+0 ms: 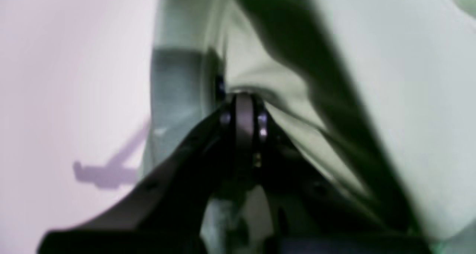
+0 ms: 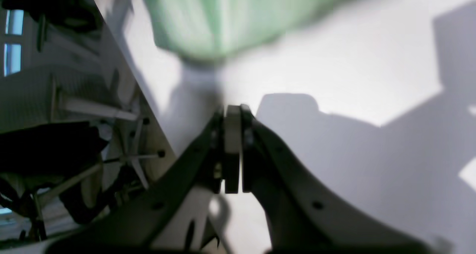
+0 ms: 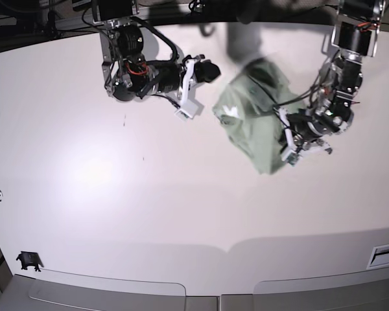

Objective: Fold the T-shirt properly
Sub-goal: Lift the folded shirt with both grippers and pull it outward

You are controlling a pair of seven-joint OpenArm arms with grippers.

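The left gripper's (image 1: 243, 97) fingers are pressed together on a fold of the pale mint-green soft cloth T-shirt (image 1: 390, 79), and the cloth bunches around the tips in the left wrist view. The right gripper's (image 2: 233, 111) fingers are pressed together on nothing, over bare white bench (image 2: 334, 71), with the T-shirt's blurred edge (image 2: 230, 19) ahead of them. In the base view the T-shirt (image 3: 249, 116) lies crumpled at the far right part of the bench (image 3: 149, 194), between the two arms.
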